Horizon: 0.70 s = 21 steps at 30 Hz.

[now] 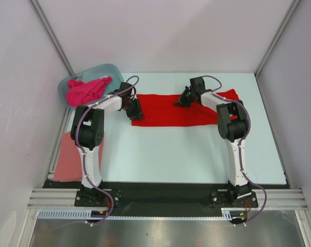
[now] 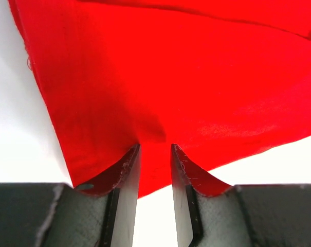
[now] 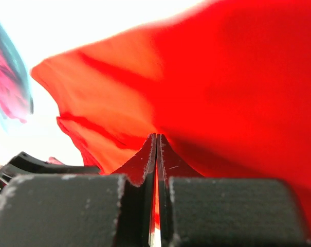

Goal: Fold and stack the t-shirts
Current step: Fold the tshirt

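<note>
A bright red t-shirt (image 1: 163,110) lies spread across the back middle of the white table. At its left edge my left gripper (image 1: 136,114) stands open, tips down on the cloth (image 2: 196,77) and a gap between the fingers (image 2: 128,164). Near the shirt's middle, my right gripper (image 1: 180,102) is shut on a pinch of the red t-shirt (image 3: 222,77), which rises like a tent around the tips (image 3: 156,135). A magenta-pink t-shirt (image 1: 86,90) is bunched in the tub. A salmon-pink t-shirt (image 1: 70,158) lies flat at the table's left edge.
The translucent blue-grey tub (image 1: 111,69) sits at the back left corner, just left of my left arm. White walls with metal rails close in the table on three sides. A black strip (image 1: 165,188) runs along the near edge by the arm bases.
</note>
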Tool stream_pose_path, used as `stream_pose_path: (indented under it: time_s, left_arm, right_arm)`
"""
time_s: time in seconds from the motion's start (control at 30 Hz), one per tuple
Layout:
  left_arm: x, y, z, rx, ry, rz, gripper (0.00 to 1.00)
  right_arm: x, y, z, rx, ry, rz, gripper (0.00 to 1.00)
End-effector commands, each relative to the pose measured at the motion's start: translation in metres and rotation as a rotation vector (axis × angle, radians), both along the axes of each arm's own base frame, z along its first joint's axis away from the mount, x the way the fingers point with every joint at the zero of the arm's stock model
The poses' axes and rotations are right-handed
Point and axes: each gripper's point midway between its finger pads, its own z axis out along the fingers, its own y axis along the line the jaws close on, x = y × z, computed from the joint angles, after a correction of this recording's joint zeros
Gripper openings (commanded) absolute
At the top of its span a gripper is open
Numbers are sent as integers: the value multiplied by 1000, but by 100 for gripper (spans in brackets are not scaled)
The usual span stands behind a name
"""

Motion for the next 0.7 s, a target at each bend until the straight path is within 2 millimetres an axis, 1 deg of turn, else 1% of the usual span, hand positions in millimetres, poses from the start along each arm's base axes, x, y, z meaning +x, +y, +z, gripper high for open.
stream_pose_path:
  time_s: [0.0,0.03,0.07,0.1,0.13,0.17,0.2,0.23,0.27,0.3,0.33,0.37,0.4,0.43,0.47,0.5,0.53,0.57,0.63,0.67]
  left_arm:
    - [15,3,20,13,-52,-8,35]
    - [24,2,28,5,-73,-6,35]
    - [27,2,27,5,-69,-4,35]
    - [31,5,28,5,-70,6,35]
    - [39,6,36,1,-90,13,36]
    - [41,7,37,0,-92,14,36]
    - [43,8,43,2,-105,15,37]
    - [46,11,49,19,-127,17,43]
    - [46,14,53,35,-141,6,46]
    - [44,16,66,45,-170,1,49]
    - [40,23,65,88,-176,11,50]
    - [35,28,67,114,-181,4,51]
    - [31,31,76,135,-200,4,51]
    - [22,38,69,177,-183,11,52]
    - [14,42,67,205,-175,-1,53]
    - [8,40,68,223,-179,-14,54]
    - [-2,42,63,248,-166,-22,55]
    - [-6,46,59,289,-163,-21,59]
    - [-20,49,48,341,-140,-24,60]
    - [-23,49,45,350,-134,-20,60]
  right_arm:
    - [26,6,23,22,-63,-13,0]
    - [25,5,24,17,-54,-11,0]
    - [26,4,31,14,-58,-10,0]
    - [30,0,47,5,-85,-17,0]
    - [31,-3,56,-13,-98,-7,0]
    - [23,-10,58,-44,-66,-3,0]
    - [25,-20,78,-68,-94,-15,0]
    - [21,-28,85,-91,-94,-15,2]
    - [12,-39,86,-131,-71,-5,7]
    - [7,-56,99,-158,-76,-35,13]
    - [0,-68,102,-179,-61,-47,18]
    - [-12,-79,98,-204,-26,-50,29]
    - [-18,-92,103,-215,-20,-74,35]
    - [-33,-116,102,-220,16,-116,40]
    - [-41,-129,105,-205,37,-160,46]
    - [-48,-138,106,-176,48,-178,49]
    - [-51,-163,104,-156,57,-235,51]
    - [-70,-170,104,-139,73,-253,55]
    - [-84,-196,101,-122,98,-316,59]
    - [-96,-215,97,-122,121,-359,62]
